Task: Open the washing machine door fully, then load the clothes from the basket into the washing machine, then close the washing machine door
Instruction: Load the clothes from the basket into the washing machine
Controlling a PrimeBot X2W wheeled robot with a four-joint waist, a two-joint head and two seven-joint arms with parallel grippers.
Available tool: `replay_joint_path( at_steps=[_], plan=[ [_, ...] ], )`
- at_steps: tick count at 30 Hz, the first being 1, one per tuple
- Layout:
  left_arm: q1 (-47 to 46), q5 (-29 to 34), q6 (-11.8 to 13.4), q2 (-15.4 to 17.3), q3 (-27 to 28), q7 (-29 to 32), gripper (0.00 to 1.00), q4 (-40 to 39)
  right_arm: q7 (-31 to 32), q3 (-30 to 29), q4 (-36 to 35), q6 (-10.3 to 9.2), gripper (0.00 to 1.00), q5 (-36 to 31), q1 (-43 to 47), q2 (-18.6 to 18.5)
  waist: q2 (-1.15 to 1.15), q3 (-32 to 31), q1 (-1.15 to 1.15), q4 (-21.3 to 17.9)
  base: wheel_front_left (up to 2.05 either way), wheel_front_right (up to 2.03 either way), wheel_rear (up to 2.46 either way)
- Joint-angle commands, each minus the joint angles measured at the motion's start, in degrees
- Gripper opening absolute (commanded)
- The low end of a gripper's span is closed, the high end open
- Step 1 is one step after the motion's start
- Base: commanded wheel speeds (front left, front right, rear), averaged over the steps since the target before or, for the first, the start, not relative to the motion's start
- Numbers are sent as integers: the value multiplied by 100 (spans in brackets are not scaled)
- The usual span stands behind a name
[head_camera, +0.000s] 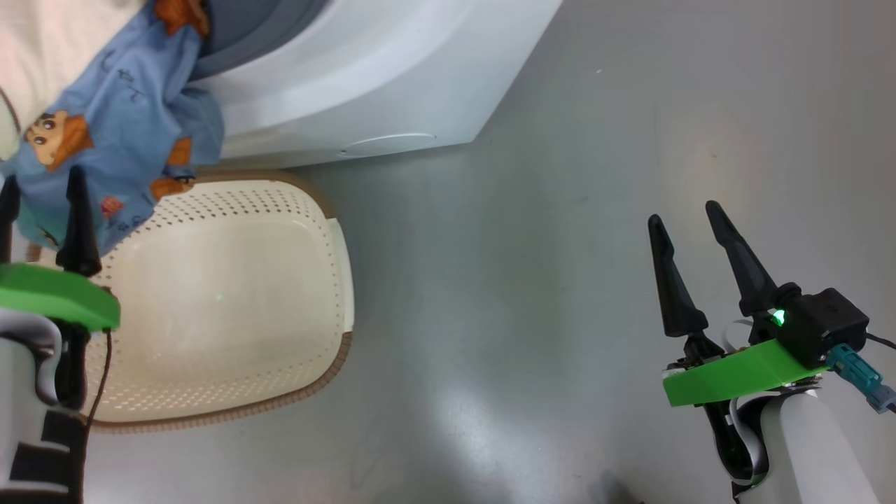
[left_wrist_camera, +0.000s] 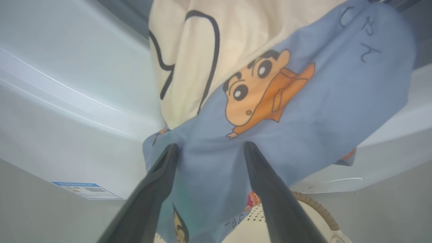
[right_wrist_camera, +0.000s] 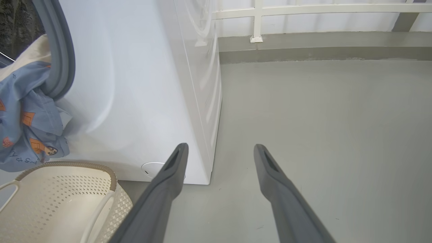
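Left wrist view: left gripper [left_wrist_camera: 211, 145] spread wide at clothes [left_wrist_camera: 303, 101], contact unclear; right gripper [head_camera: 684, 211] wide, empty.

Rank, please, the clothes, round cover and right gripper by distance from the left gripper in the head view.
1. Clothes, at the left gripper, far left.
2. Round cover, low on the machine front, middle.
3. Right gripper, far right.

The blue fabric garment printed with orange cartoon figures [left_wrist_camera: 320, 111] bears dark handwritten-style characters [left_wrist_camera: 366, 30] at the upper right of the left wrist view; they look like Japanese script, but I cannot read them. At the lower left, the small blue-and-white label sticker [left_wrist_camera: 86, 190] on the big white washing machine [left_wrist_camera: 50, 135] has print too small to read.
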Motion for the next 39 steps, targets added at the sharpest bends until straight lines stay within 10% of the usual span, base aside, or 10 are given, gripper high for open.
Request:
replay_joint_path(
  at_steps=[1,20,23,39],
  plan=[
    [-103,-72,-9,308,18,-32,100,-15,-27,154,-131,14,100,-63,26,9,0,45,0,-56,0,0,0],
    [-875,-1345,-9,865,-1683,-32,98,216,-27,279,-117,14,100,-55,-31,69,0,101,0,-224,0,0,0],
    [-979,-1489,-9,846,-1825,-32,5,278,-27,296,-114,14,100,-64,-26,71,0,87,0,-237,0,0,0],
    [-525,-2342,-9,716,-1576,-32,0,-1142,-27,182,-120,14,100,-57,47,85,0,-70,0,-101,0,0,0]
  ],
)
